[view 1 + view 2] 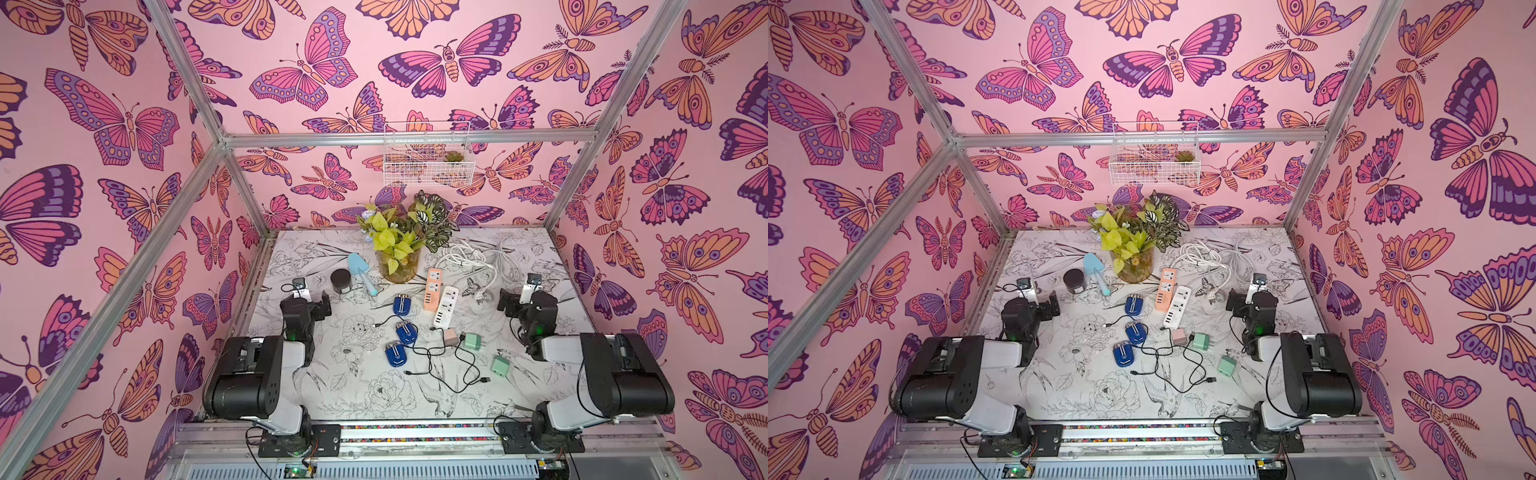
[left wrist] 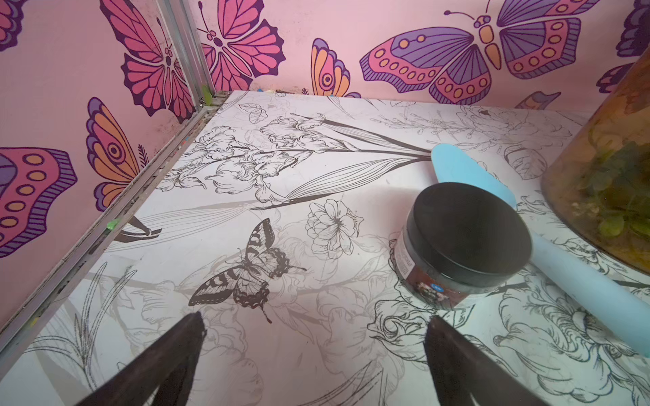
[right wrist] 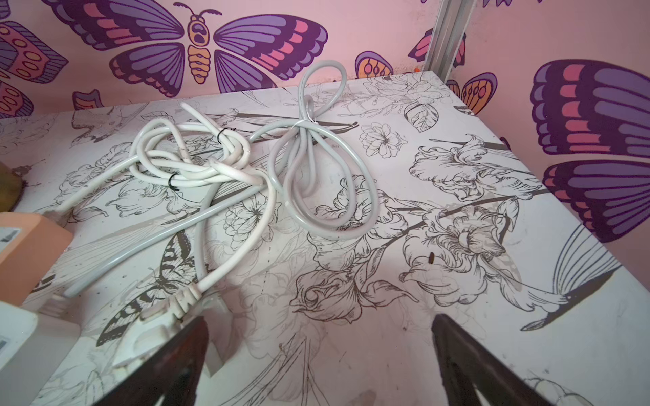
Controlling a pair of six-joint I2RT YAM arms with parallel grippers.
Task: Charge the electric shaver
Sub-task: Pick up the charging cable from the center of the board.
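Three blue electric shavers point(image 1: 402, 304) point(image 1: 407, 333) point(image 1: 395, 354) lie mid-table, seen in both top views point(image 1: 1134, 305). Tangled black charging cables point(image 1: 440, 361) run beside them to a pink adapter point(image 1: 450, 336) and two green adapters point(image 1: 471, 341) point(image 1: 499, 365). An orange power strip point(image 1: 433, 289) and a white power strip point(image 1: 445, 306) lie just behind. My left gripper point(image 1: 323, 302) point(image 2: 314, 337) hovers open and empty at the left, away from the shavers. My right gripper point(image 1: 505, 305) point(image 3: 320, 337) is open and empty at the right.
A black-lidded jar point(image 2: 467, 239), a blue trowel point(image 2: 580, 281) and a glass vase of plants point(image 1: 399, 266) stand ahead of the left gripper. Coiled white cords point(image 3: 246, 168) and a white plug point(image 3: 169, 305) lie ahead of the right gripper. A wire basket point(image 1: 428, 162) hangs on the back wall.
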